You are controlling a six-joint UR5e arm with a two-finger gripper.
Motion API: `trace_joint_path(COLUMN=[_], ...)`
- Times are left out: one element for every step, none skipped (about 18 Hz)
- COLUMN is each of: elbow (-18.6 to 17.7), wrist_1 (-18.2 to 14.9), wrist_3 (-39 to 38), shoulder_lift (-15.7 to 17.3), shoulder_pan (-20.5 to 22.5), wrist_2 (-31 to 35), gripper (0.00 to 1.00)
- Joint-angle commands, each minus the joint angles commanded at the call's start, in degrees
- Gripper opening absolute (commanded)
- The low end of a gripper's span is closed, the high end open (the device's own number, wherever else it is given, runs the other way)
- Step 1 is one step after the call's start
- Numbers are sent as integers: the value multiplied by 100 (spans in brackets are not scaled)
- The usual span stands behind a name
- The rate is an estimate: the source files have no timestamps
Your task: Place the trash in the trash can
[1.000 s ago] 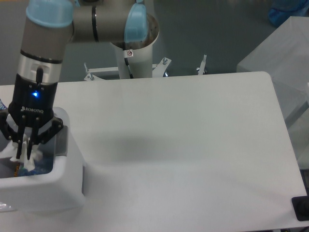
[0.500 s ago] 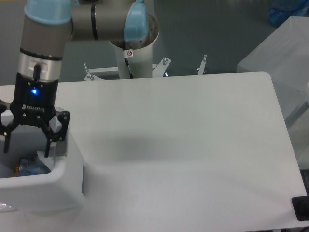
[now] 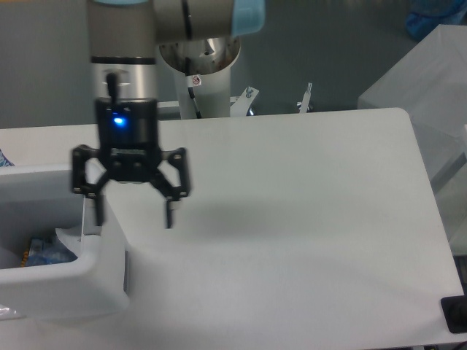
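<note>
The white trash can stands at the table's front left corner. Inside it lies trash: a bluish crushed bottle with a blue label and a pale clear wrapper piece beside it. My gripper hangs open and empty above the can's right rim, its left finger over the can's inner wall and its right finger over the tabletop. Nothing is between the fingers.
The white table stretches to the right. The arm's base column stands behind the far edge. A clear plastic box sits off the right side, and a black object is at the front right corner.
The gripper opened and let the trash fall into the can, then rose and moved right, from inside the can to over its right rim.
</note>
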Motion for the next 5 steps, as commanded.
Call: trace_joint_path(elbow=[-44, -88, -114, -115, -115], wrist_1=[-307, -632, -792, -837, -837], wrist_3=[414, 758, 1066, 1251, 1279], shoulder_lift=[140, 272, 334, 379, 388], shoulder_pan=[105, 211, 264, 273, 291], wrist_2=[81, 64, 64, 73, 55], gripper=[100, 100, 100, 100, 100])
